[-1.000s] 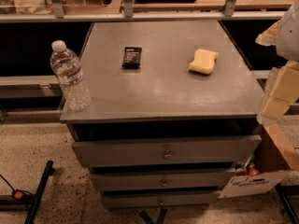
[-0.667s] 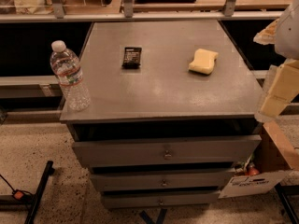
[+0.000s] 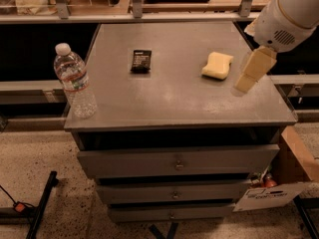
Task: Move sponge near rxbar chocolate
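My gripper point(image 3: 245, 82) hangs over the right side of the cabinet top point(image 3: 174, 101), its pale yellow blocks angled down and to the left from the white wrist housing point(image 3: 289, 16) at the upper right corner. It is fully open. It holds nothing that I can see. The tip sits just right of the sponge point(image 3: 217, 65) and a little nearer to me, apart from it.

The sponge lies flat on the right part of the gray top, toward the far half. The rxbar chocolate point(image 3: 141, 60) lies flat left of centre, at about the same depth as the sponge and well apart from it, with bare surface between them. A clear water bottle point(image 3: 75, 81) with a white cap stands upright at the near left corner.

Below the top I see three gray drawers point(image 3: 174, 162), all closed. A cardboard box point(image 3: 299, 158) sits on the speckled floor to the right of the cabinet.
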